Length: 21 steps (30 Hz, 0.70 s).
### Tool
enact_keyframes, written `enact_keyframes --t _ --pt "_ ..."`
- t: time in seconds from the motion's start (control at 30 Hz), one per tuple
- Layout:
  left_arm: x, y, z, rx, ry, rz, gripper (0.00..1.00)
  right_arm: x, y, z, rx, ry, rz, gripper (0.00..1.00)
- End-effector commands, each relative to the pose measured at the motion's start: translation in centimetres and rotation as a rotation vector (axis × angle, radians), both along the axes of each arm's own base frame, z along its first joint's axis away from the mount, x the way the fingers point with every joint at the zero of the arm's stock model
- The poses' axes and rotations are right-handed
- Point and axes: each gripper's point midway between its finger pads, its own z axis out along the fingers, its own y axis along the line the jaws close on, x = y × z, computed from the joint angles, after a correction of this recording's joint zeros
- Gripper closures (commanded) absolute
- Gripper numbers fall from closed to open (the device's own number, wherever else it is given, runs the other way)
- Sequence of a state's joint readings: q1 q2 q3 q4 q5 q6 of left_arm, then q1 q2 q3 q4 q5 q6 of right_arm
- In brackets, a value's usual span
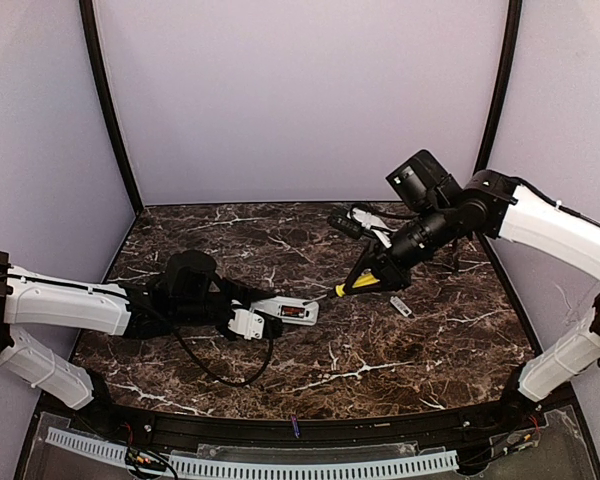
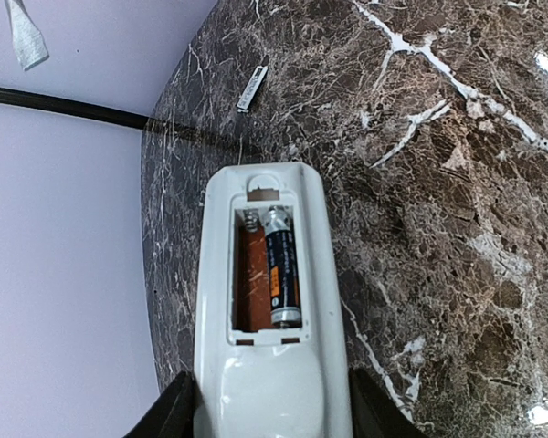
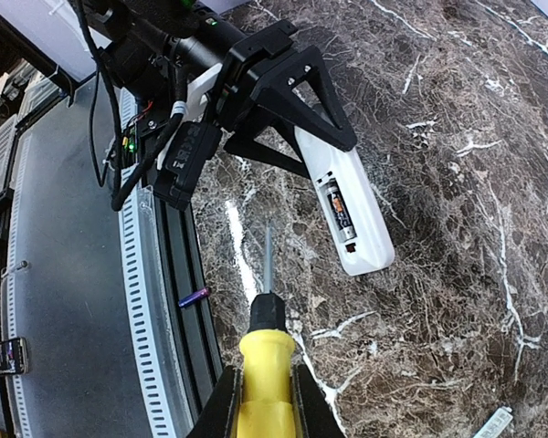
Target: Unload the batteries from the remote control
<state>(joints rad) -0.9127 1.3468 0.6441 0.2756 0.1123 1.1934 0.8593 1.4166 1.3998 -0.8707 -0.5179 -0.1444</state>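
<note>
The white remote control (image 1: 302,312) lies on the marble table, compartment up. My left gripper (image 1: 260,318) is shut on its near end, one black finger on each side (image 2: 172,411). In the left wrist view the remote control (image 2: 274,383) holds one dark blue battery (image 2: 283,274) in the right slot; the left slot shows bare reddish floor. A small purplish battery (image 3: 194,296) lies on the black front rail, and also shows in the top view (image 1: 294,427). My right gripper (image 3: 265,415) is shut on a yellow-handled screwdriver (image 3: 267,365), its tip in the air short of the remote control (image 3: 356,228).
The small flat grey cover (image 1: 401,306) lies on the table to the right of the remote, also seen in the left wrist view (image 2: 253,87) and the right wrist view (image 3: 493,422). The black and white parts at the back right belong to my right arm. Purple walls enclose the table.
</note>
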Motion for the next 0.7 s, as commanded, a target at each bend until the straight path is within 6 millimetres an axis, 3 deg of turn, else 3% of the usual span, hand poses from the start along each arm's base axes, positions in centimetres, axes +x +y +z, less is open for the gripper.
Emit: enact_keyframes --t 0.0,0.23,0.67 --pt "-0.1 0.1 0.7 -0.024 -0.014 0.003 1.00 -0.2 0.5 0.0 -0.038 -0.038 0.020 1.00" --pt "-0.1 0.2 0.8 -0.024 -0.021 0.003 1.00 -0.2 1.3 -0.9 -0.097 -0.057 0.026 1.00" --pt "-0.9 0.1 1.5 -0.048 -0.012 -0.029 1.00 2.3 2.6 -2.4 -0.175 -0.114 -0.057 1.00"
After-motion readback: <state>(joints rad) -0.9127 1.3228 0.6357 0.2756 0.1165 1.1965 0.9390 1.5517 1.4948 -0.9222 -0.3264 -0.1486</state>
